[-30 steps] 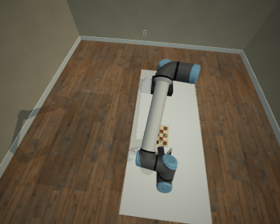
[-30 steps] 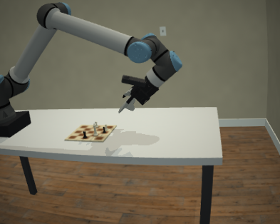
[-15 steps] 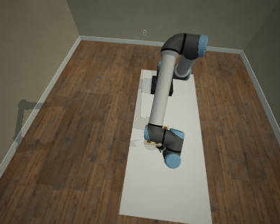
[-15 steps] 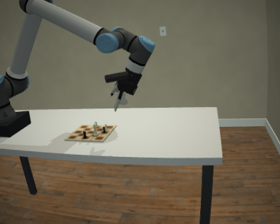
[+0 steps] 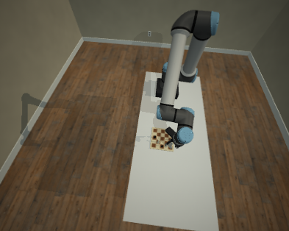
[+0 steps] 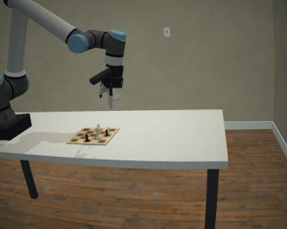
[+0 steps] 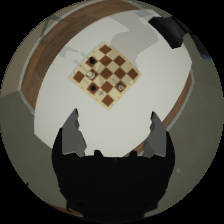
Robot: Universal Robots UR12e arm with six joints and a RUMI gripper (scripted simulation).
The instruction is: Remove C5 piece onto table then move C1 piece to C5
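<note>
Overhead, the gripper [image 6: 109, 99] hangs wide open and empty above the chessboard [image 6: 93, 136].

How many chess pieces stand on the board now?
4, seen in the wrist view: upper black piece, left light piece and lower black piece along the board's left side, right light piece apart. They are tiny; another could be missed.

The pincer [image 6: 110, 95] hangs wide open and empty, high above the board [image 6: 93, 136], with open air between its tips and the pieces. In the exterior view the pieces cluster mid-board: a white piece [image 6: 97, 131] stands between two black ones [image 6: 87, 138], close together. Right of the board the desk [image 6: 180, 131] runs bare to its edge; the arm's base [image 6: 5, 124] blocks the left end.
</note>
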